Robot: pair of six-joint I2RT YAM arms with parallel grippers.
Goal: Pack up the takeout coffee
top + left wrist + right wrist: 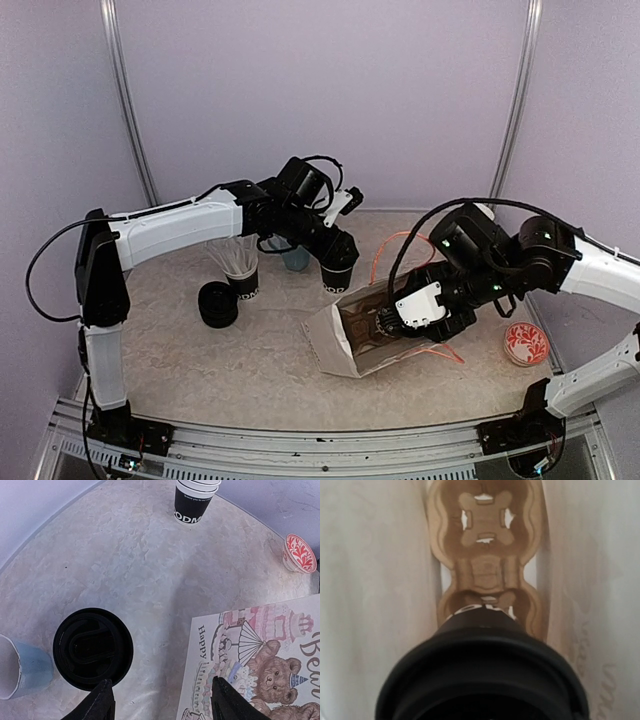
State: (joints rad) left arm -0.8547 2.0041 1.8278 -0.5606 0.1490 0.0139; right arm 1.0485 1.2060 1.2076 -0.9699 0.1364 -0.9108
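Observation:
One takeout coffee cup (92, 647) stands on the table with its black lid on, beside the light blue mug (22, 667). My left gripper (160, 681) hangs open just above it, and its left fingertip (102, 695) overlaps the lid's edge. In the top view that gripper (335, 250) is over the cup (337, 277). My right gripper (385, 325) is inside the mouth of the paper bag (335, 350), shut on a second lidded cup (482, 675). That cup hides the fingers. Its base points at the brown cup carrier (485, 555) in the bag.
A black cup with white sticks (243, 272) and a round black lidded thing (218, 304) stand at the left. Another black lettered cup (192, 502) stands further off. A red patterned bowl (526, 343) is at the right. The bag stands upright, its bear print (265, 665) on one side.

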